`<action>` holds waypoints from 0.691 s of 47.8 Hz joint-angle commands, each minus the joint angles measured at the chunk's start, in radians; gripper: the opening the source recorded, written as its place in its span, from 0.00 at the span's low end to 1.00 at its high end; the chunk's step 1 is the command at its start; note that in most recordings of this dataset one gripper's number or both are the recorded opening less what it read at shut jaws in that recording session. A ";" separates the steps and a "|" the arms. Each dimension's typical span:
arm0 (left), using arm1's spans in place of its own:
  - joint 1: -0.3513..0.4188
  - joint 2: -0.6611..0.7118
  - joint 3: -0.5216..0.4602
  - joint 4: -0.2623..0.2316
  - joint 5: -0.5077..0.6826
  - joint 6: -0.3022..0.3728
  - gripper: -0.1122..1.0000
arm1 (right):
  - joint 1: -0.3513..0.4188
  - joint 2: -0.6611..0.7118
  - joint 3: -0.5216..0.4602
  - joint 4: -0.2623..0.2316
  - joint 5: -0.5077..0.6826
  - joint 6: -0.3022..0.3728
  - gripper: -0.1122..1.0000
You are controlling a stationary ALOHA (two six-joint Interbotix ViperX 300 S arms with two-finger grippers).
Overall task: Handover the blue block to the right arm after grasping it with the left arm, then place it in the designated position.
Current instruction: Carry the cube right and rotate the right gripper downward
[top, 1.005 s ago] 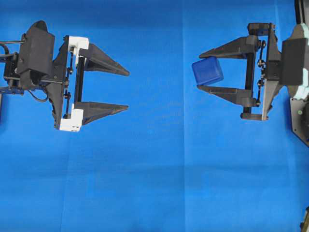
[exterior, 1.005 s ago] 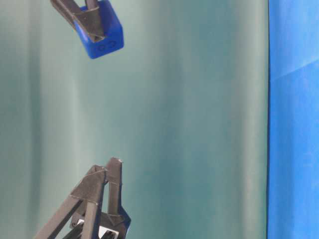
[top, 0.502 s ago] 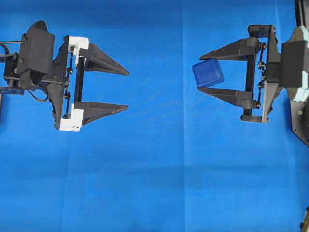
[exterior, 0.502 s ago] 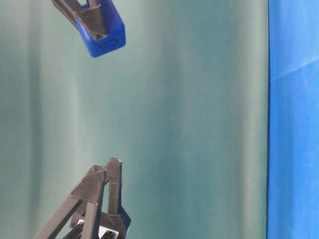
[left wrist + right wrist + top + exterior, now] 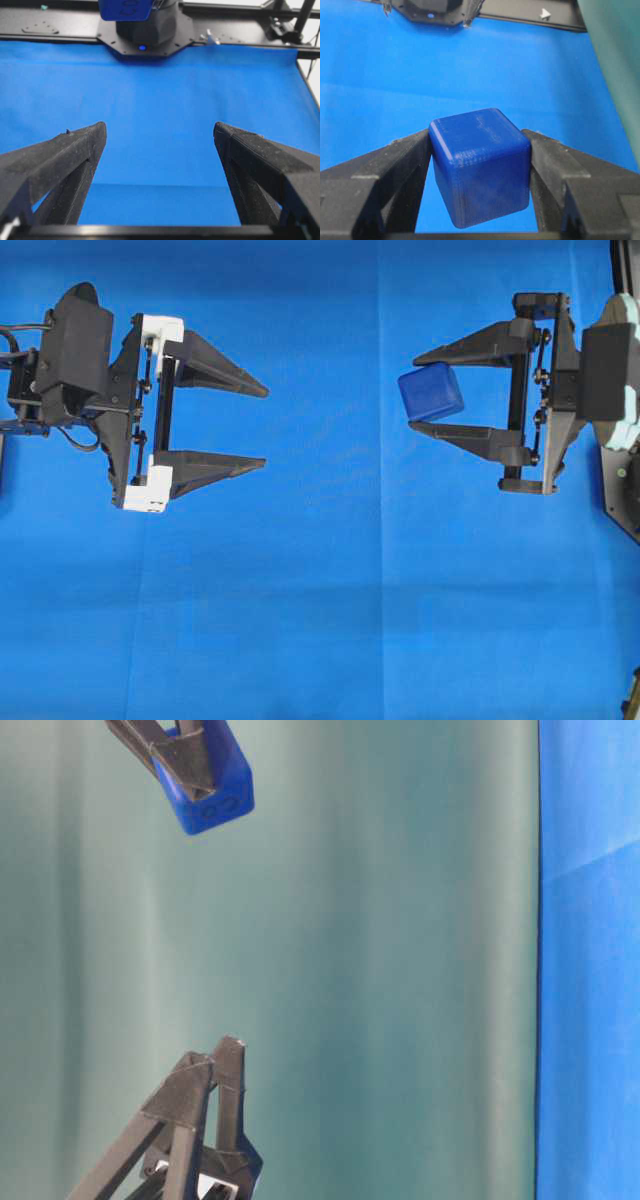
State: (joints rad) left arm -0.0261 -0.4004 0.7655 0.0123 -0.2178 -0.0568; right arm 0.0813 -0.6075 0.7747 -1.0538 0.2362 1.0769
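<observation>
We judge the handover done: the blue block (image 5: 430, 392) sits clamped in the right pincer (image 5: 414, 388), well apart from the left pincer (image 5: 262, 427), which gapes empty, so only placing remains.

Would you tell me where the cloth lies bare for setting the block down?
Bare blue cloth fills the middle strip between the open left gripper and the right gripper holding the blue block, plus the whole lower half. Nothing crowds it.
</observation>
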 commanded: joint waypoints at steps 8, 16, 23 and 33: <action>-0.002 -0.014 -0.017 0.002 -0.008 -0.002 0.93 | 0.003 -0.002 -0.011 0.003 -0.003 0.002 0.49; -0.002 -0.014 -0.017 0.002 -0.008 -0.002 0.93 | 0.002 -0.002 -0.011 0.002 -0.003 0.002 0.49; -0.002 -0.015 -0.020 0.002 -0.008 -0.002 0.93 | 0.003 -0.002 -0.011 0.003 -0.003 0.003 0.49; -0.002 -0.014 -0.021 0.002 -0.006 -0.002 0.93 | 0.003 0.005 -0.011 0.029 0.005 0.002 0.49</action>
State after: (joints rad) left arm -0.0261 -0.3988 0.7655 0.0107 -0.2178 -0.0583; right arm 0.0828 -0.6044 0.7747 -1.0385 0.2362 1.0769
